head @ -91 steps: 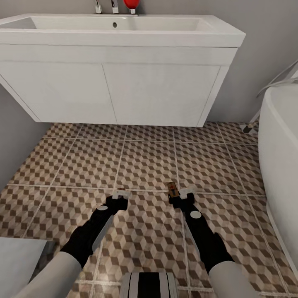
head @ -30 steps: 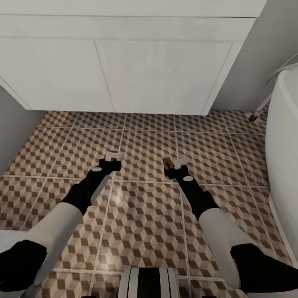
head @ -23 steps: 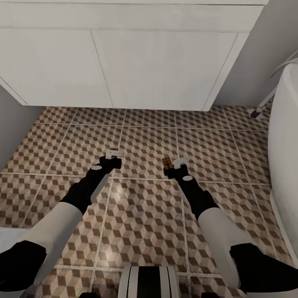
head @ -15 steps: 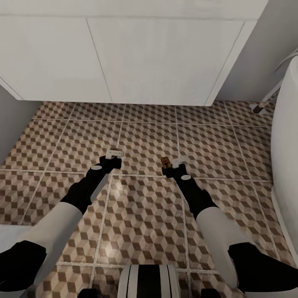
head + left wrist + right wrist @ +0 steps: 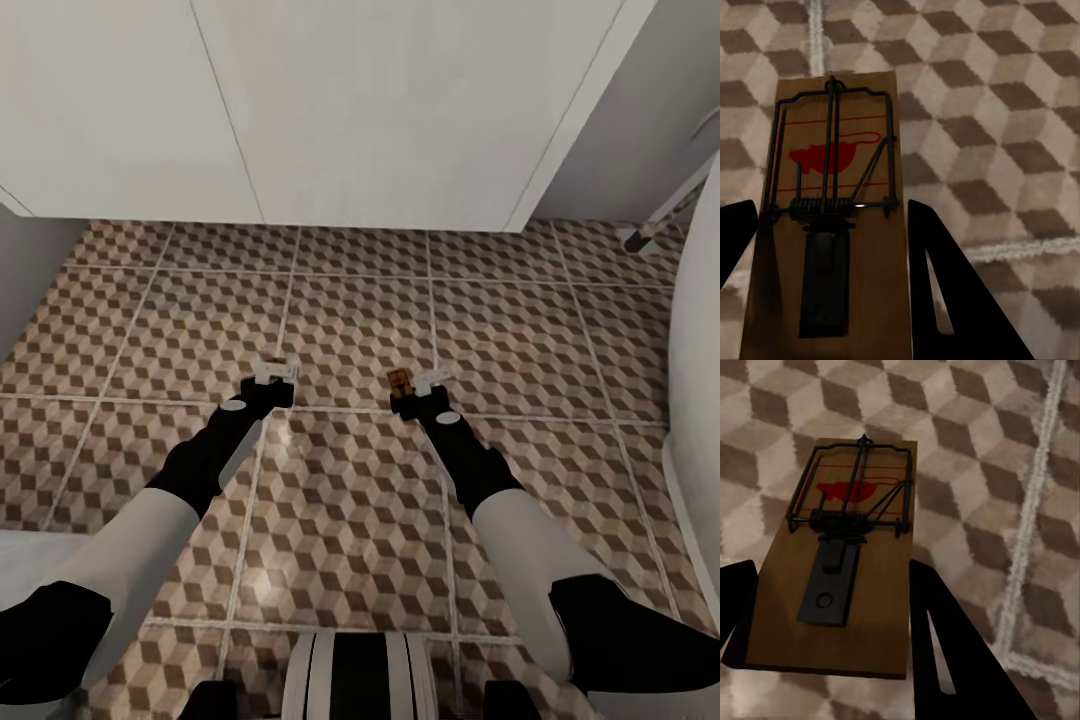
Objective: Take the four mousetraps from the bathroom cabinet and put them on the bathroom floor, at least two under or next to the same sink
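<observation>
Both arms are stretched forward and low over the patterned floor tiles (image 5: 360,330), in front of a white sink vanity (image 5: 380,110). The white tub edge (image 5: 700,360) is seen at the right, well apart from the arms.

Right gripper (image 5: 418,385): a mousetrap (image 5: 398,379) is held at its tip, seen in the head view as a small brown board sticking out beside the pale fingers, on the inner side. In the right wrist view the same mousetrap (image 5: 844,566) is framed between two dark fingers (image 5: 945,652), with the board's edges pressed against them on both sides. The fingers are closed onto the board. The wire spring, the dark plate and the red mouse print face the camera. The board is seen tilted over the tiles; contact with the floor cannot be told.

Left gripper (image 5: 274,372): in the head view only pale fingertips are made out, and a board cannot be told there. In the left wrist view a second mousetrap (image 5: 832,225) is seen lengthwise between the dark fingers (image 5: 952,300), touching both, so it is gripped too. Its far end points toward a pale grout line (image 5: 816,34). Floor contact cannot be told.
</observation>
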You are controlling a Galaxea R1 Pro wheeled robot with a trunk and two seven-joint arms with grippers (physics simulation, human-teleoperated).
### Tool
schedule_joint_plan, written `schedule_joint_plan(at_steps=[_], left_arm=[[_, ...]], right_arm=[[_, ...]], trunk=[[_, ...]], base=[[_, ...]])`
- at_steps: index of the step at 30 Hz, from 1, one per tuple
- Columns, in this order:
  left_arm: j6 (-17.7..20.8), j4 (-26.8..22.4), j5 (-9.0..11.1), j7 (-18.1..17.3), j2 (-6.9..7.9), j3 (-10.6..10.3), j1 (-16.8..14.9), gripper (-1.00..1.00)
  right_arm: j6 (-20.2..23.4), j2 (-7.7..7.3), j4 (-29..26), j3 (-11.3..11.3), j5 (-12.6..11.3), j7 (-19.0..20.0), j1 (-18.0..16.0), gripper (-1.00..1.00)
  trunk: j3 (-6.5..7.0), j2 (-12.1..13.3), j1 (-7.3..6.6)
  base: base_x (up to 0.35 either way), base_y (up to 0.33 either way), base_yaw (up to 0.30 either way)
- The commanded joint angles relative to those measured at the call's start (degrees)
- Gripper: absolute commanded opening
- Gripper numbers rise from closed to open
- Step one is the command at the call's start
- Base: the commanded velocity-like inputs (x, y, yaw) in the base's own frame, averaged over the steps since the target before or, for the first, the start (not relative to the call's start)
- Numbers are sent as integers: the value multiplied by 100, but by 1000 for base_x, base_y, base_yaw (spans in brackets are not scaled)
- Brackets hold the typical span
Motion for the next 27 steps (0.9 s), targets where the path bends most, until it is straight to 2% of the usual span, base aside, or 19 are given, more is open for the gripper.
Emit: schedule_joint_plan(at_steps=[1, 10, 17, 27], left_arm=[[24, -12, 58, 57, 9, -35, -4, -100], [18, -19, 58, 57, 9, -38, -4, -100], [17, -66, 58, 57, 1, -35, -4, -100], [71, -925, 51, 57, 22, -33, 13, -100]], right_arm=[[49, 2, -10, 8, 34, 3, -37, -100], [71, 4, -11, 8, 37, 3, -135, -100], [187, 5, -11, 8, 34, 3, -386, -100], [217, 33, -11, 8, 216, 3, -480, -100]], trunk=[[-26, -3, 1], [-226, -15, 24], [-381, -24, 43], [-602, -38, 68]], base=[[0, 0, 0], [0, 0, 0], [0, 0, 0], [0, 0, 0]])
